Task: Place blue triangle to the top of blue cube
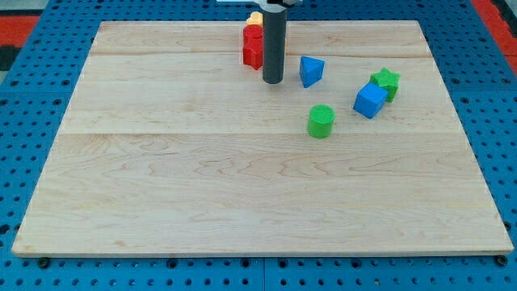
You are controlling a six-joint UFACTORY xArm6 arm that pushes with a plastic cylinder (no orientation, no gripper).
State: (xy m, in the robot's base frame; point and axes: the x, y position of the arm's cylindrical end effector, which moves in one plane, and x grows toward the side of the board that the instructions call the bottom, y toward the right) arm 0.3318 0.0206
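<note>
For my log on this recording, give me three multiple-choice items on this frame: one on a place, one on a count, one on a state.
1. Where is my tip relative to the blue triangle?
A. at its left
B. at its right
C. below it

2. How many green blocks are on the board?
A. one
B. two
C. three

3. The blue cube and green star are:
A. far apart
B. stacked
C. close together, perhaps touching

Key:
1 A, the rod ends just left of the triangle.
2 B, the green star and green cylinder.
3 C, the star sits against the cube's upper right.
</note>
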